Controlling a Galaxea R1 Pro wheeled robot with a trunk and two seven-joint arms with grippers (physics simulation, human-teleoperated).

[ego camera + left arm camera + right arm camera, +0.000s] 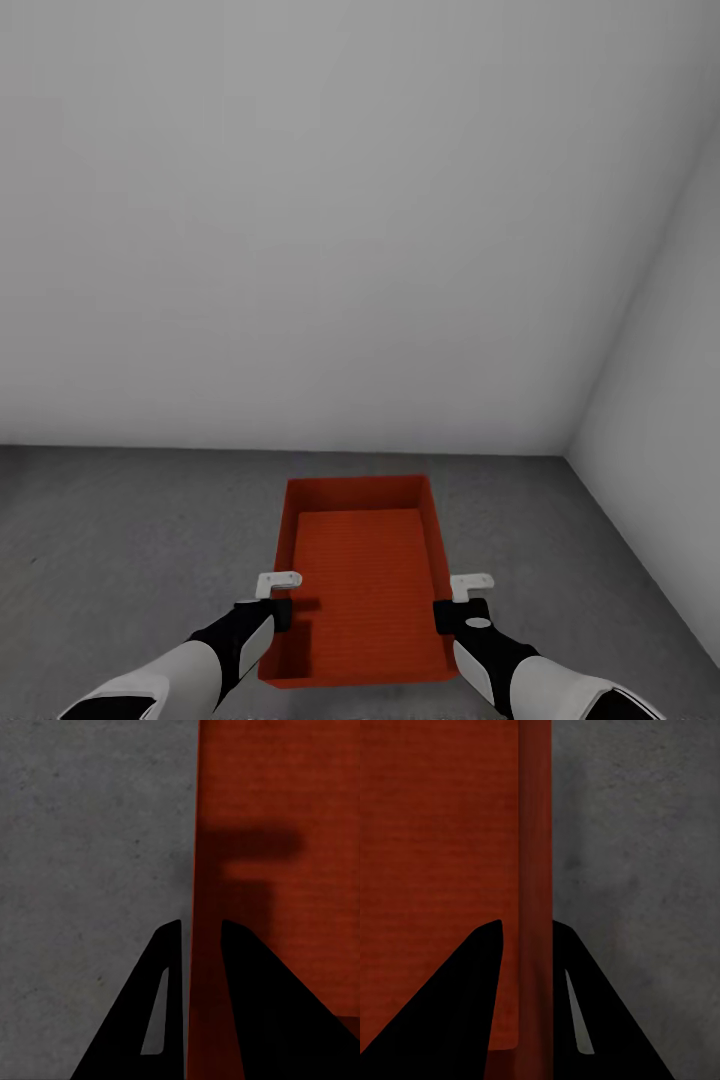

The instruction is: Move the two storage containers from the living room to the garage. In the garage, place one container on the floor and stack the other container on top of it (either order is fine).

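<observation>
Gripping the tub by both long walls

Standing in a corner of the garage, the storage container [362,570] sits low over the grey concrete floor [130,540], near the white walls [330,220] — whether it touches down cannot be told. The left pincer [279,598] is clenched on its left wall, one finger [247,997] inside, one outside. The right pincer [451,602] clamps the right wall likewise — its fingers [457,997] straddle the rim.

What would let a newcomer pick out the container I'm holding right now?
Find the corner where the two white walls meet the grey concrete floor. In front of it is an orange-red open-topped container, rectangular with thin walls, pinched on its long sides by the left gripper and right gripper. It is the one coloured thing there.
</observation>
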